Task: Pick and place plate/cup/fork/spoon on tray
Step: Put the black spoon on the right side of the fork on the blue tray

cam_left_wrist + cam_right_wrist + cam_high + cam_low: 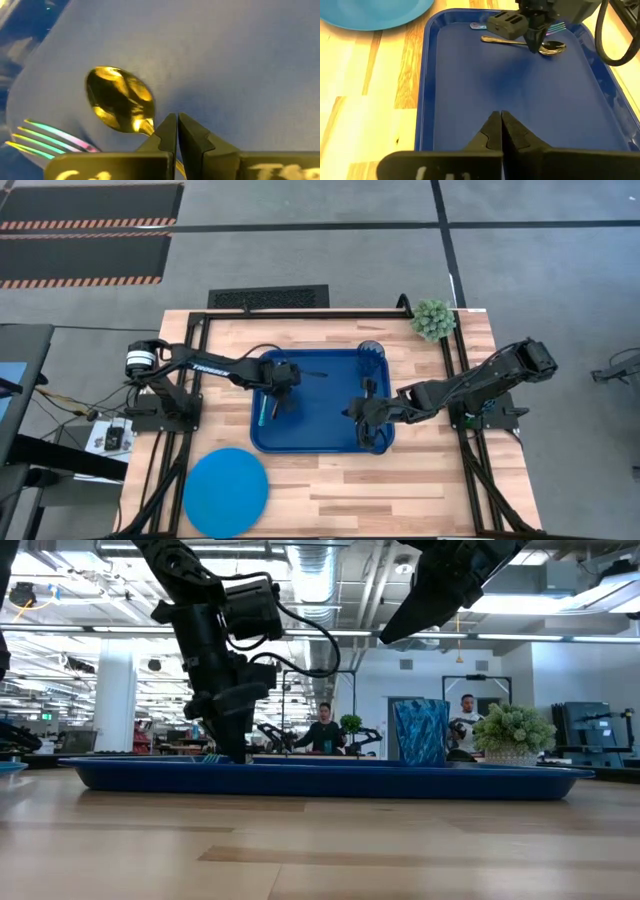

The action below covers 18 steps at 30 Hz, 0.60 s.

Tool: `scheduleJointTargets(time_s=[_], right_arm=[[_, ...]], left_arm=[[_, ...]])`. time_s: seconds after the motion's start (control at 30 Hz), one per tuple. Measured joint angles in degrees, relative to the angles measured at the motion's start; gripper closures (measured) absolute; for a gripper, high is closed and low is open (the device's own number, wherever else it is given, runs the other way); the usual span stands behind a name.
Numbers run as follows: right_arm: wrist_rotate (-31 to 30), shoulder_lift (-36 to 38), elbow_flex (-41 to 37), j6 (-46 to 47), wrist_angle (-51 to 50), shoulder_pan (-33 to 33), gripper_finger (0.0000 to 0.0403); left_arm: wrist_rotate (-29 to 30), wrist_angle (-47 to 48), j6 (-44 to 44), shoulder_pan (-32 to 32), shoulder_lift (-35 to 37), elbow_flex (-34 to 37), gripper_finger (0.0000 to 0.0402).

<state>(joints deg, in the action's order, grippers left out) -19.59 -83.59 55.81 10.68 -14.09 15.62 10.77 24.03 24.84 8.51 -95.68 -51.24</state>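
The dark-blue tray (pixel 330 430) lies mid-table. The spoon (pixel 506 41) lies on its floor near the left rim, with its bowl (pixel 120 100) beside the fork's tines (pixel 45 139). The teal fork (pixel 262 412) lies next to the spoon. My left gripper (pixel 278 380) stands over the spoon, shut on it. The cup (pixel 371 352) stands upright in the tray's far right corner and also shows in the low view (pixel 420 730). The bright-blue plate (pixel 225 490) lies flat on the table, near left of the tray. My right gripper (pixel 501 131) is shut and empty above the tray's right part. My left gripper pinches the spoon's thin neck (pixel 148 129), just behind the bowl, between its two fingers. The fingers come from above, pointing down, and lie across the handle. The spoon lies flat on the tray's floor, as the right wrist view (pixel 540 46) shows.
A small potted plant (pixel 433 319) stands at the table's far right corner. Bare wooden tabletop (pixel 400 490) lies between the tray and the near edge, right of the plate. People stand in the room behind the table (pixel 322 725).
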Motion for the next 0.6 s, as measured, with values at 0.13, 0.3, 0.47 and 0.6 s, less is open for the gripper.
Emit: scheduleJointTargets(time_s=[0.13, 0.3, 0.47, 0.6], right_arm=[[0.00, 0.00, 0.00, 0.00, 0.00, 0.00, 0.0397], [0.00, 0.00, 0.00, 0.00, 0.00, 0.00, 0.0398], [0.01, 0.00, 0.00, -0.02, 0.04, 0.00, 0.0397], [0.00, 0.00, 0.00, -0.02, 0.08, 0.00, 0.0398]], left_arm=[[0.16, -0.01, 0.88, 0.51, 0.00, 0.00, 0.0401], [-0.51, -3.16, 1.35, 0.66, 0.00, 0.02, 0.0401], [-0.37, -5.93, 1.69, 1.37, 0.00, 0.02, 0.0401], [-0.13, -5.63, 1.09, 2.68, -0.99, 0.02, 0.0401]])
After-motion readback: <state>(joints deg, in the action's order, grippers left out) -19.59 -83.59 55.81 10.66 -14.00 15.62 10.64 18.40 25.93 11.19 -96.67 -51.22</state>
